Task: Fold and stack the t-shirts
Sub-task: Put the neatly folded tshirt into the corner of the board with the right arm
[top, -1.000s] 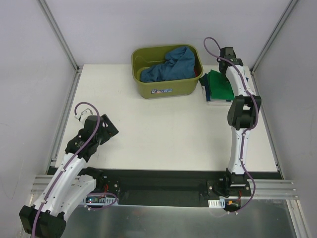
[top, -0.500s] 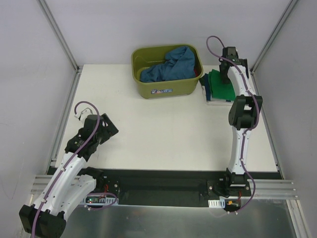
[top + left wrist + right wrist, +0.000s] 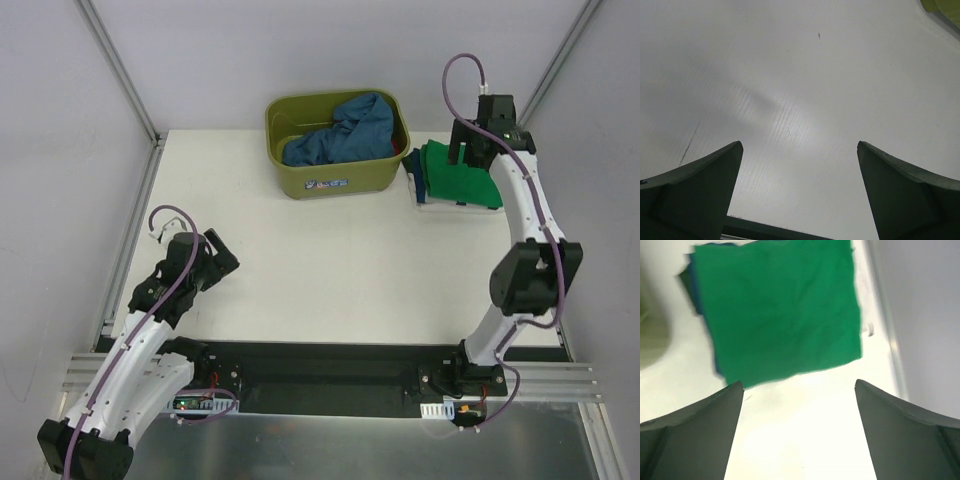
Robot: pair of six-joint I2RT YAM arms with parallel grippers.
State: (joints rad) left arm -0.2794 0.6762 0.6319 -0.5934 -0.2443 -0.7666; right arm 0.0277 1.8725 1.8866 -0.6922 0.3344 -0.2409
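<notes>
The bright green t-shirt (image 3: 455, 178) lies folded square at the back right of the table, on top of a folded navy t-shirt whose edge (image 3: 412, 166) shows at its left. In the right wrist view the green t-shirt (image 3: 777, 310) lies flat with the navy edge (image 3: 691, 295) beside it. My right gripper (image 3: 473, 158) hovers over the green t-shirt, open and empty (image 3: 798, 385). The mid-blue t-shirt (image 3: 345, 128) is crumpled in the olive tub (image 3: 330, 182). My left gripper (image 3: 222, 258) sits open and empty over bare table (image 3: 800, 145) at the left.
The olive tub stands at the back centre, just left of the stack; its corner (image 3: 942, 7) shows in the left wrist view. A metal frame rail (image 3: 525, 190) runs close along the stack's right side. The white table (image 3: 330, 270) stretches between the two arms.
My right gripper went from shut to open and lifted off the green t-shirt. The right arm's elbow swung out to the right. The left arm has not moved.
</notes>
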